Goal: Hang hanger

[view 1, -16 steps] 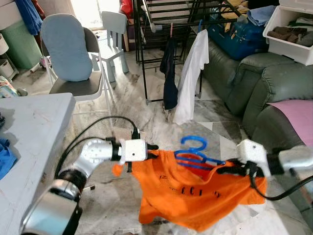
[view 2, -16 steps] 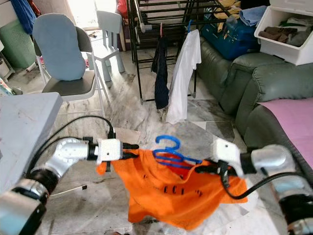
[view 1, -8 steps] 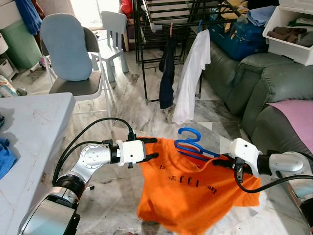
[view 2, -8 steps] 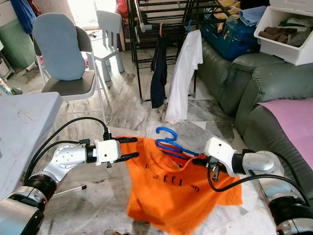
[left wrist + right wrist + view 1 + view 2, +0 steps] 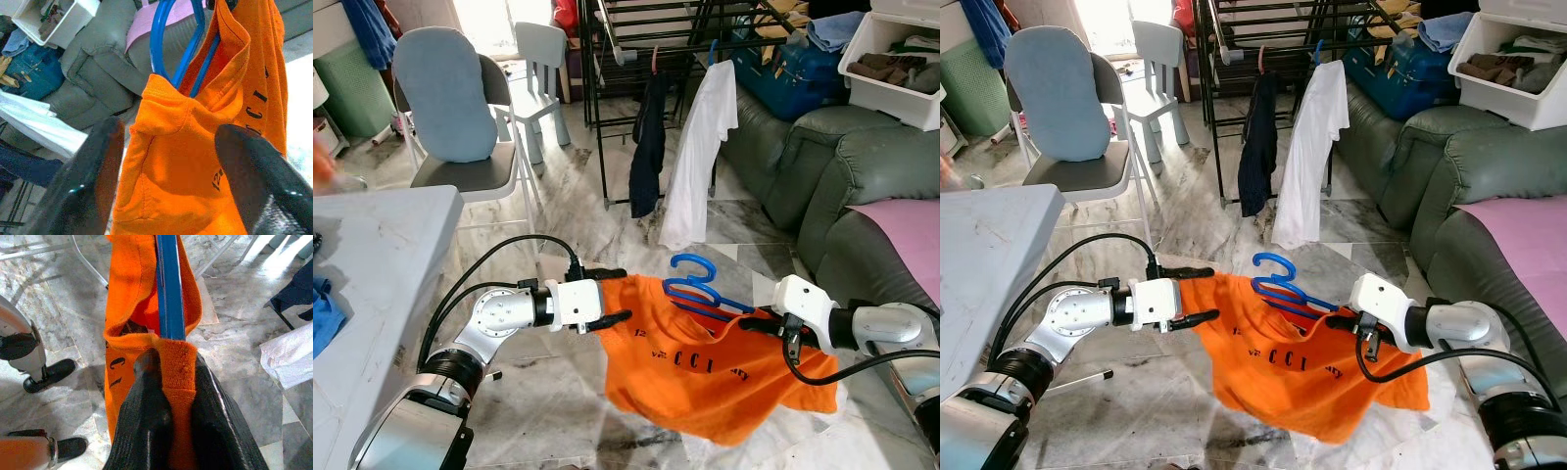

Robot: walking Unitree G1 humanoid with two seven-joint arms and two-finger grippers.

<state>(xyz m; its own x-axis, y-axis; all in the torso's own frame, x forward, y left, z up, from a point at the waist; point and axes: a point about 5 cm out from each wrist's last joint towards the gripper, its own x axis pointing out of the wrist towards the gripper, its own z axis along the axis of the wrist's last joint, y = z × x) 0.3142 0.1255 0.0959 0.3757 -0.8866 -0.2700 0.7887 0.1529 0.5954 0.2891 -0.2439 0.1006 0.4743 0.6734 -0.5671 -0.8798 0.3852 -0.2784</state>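
The right gripper [image 5: 751, 323] is clamped on the collar of the orange shirt [image 5: 705, 377] together with the blue hanger [image 5: 697, 290], held above the marble floor [image 5: 578, 196]. At the shirt's 9 o'clock, the left gripper [image 5: 615, 295] has its fingers spread, gripping nothing. The drying rack [image 5: 636, 59] stands at 12 o'clock, well apart.

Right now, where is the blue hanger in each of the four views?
Left eye view: blue hanger at centre, hook rising above the orange shirt.
Right eye view: just left of centre.
Left wrist view: blue loop at the top.
Right wrist view: straight blue bar entering the shirt collar.
Shared landmark: the orange shirt.
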